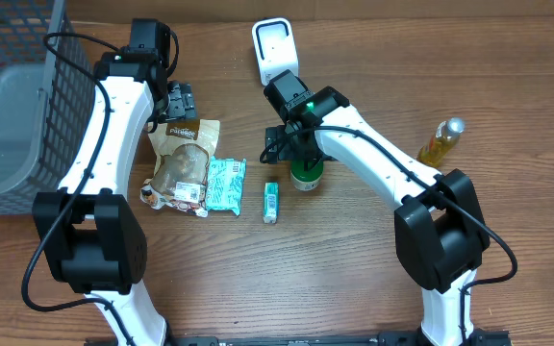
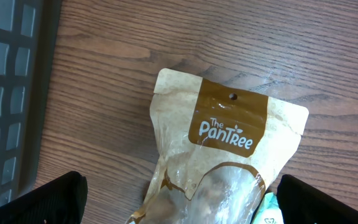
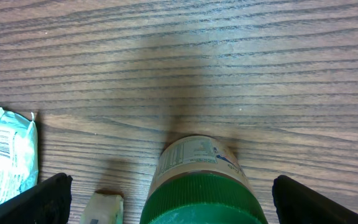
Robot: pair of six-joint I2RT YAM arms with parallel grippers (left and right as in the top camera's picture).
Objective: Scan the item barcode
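A white barcode scanner [image 1: 274, 50] stands at the back of the table. A brown "The PanTree" pouch [image 1: 183, 159] [image 2: 229, 143] lies flat. My left gripper [image 1: 179, 101] [image 2: 182, 202] hovers open over the pouch's top end, a finger on either side, not touching it. A jar with a green lid [image 1: 305, 173] [image 3: 204, 186] stands upright in the middle. My right gripper [image 1: 296, 154] [image 3: 182, 202] is open just above it, with its fingers wide of the lid on both sides. A teal packet [image 1: 226, 183] [image 3: 5, 155] shows a barcode on its wrapper.
A small teal tube [image 1: 271, 202] [image 3: 101, 210] lies between the packet and the jar. A dark mesh basket [image 1: 8, 96] [image 2: 5, 74] holding a grey bin stands at the left edge. A bottle of yellow oil [image 1: 441, 140] lies at the right.
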